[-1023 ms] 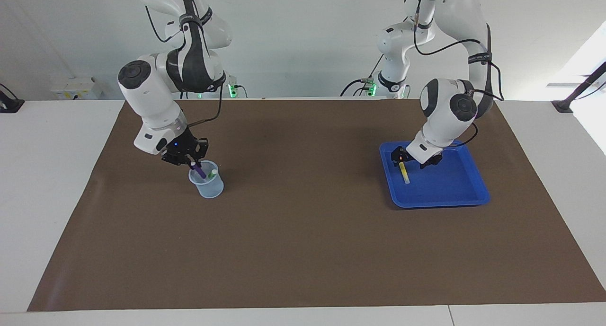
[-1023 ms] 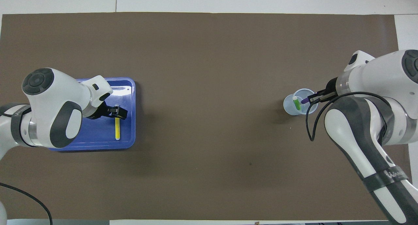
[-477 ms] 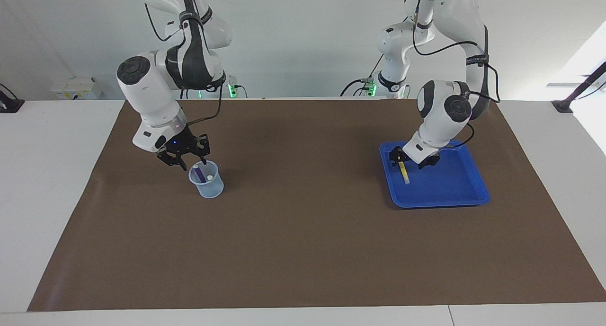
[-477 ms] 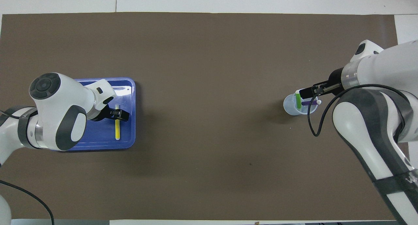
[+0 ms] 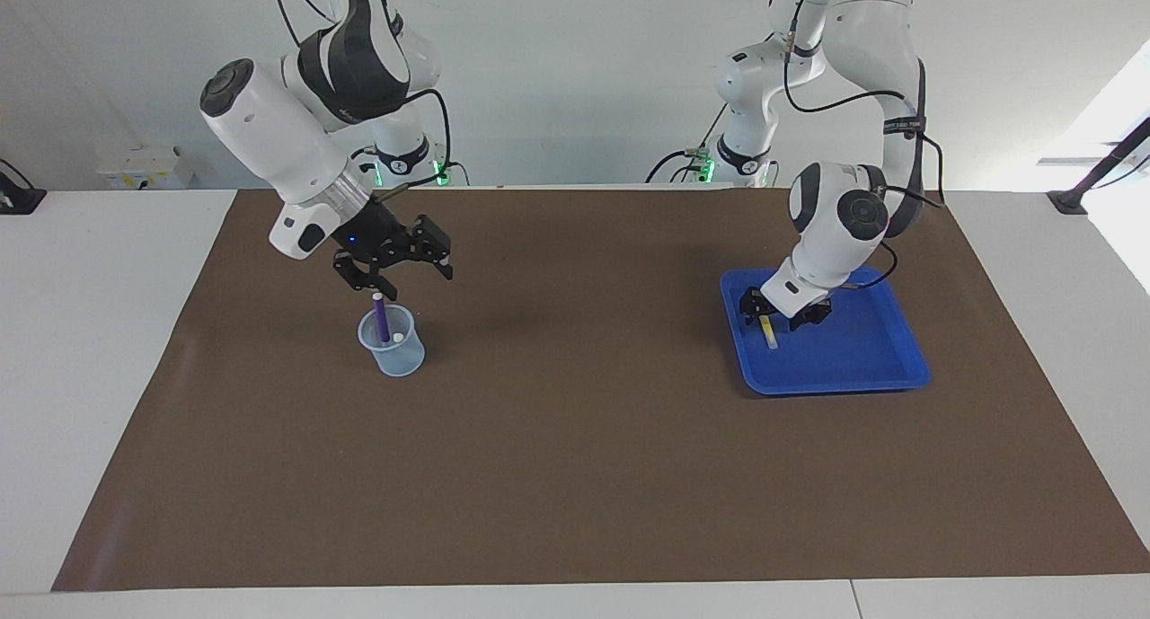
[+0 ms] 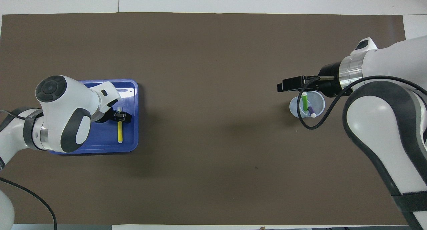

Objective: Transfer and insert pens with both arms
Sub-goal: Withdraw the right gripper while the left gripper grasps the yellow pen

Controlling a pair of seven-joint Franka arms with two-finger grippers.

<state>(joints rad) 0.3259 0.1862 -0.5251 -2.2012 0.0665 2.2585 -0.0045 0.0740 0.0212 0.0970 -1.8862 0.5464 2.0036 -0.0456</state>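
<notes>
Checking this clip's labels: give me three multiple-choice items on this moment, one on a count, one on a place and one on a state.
1. How many pens stand in the clear cup?
A one
B three
C two

2. Where is the yellow pen?
A leaning in the cup
B lying in the blue tray
C on the brown mat

3. How is the right gripper?
A open and empty, above the cup
B shut on a pen
C resting on the mat

Answers:
1 C: only the purple pen and the green pen are in the cup.
2 B: it lies flat on the tray floor, with the left gripper over its end farther from the robots.
3 A: its fingertips stand apart with nothing between them.
</notes>
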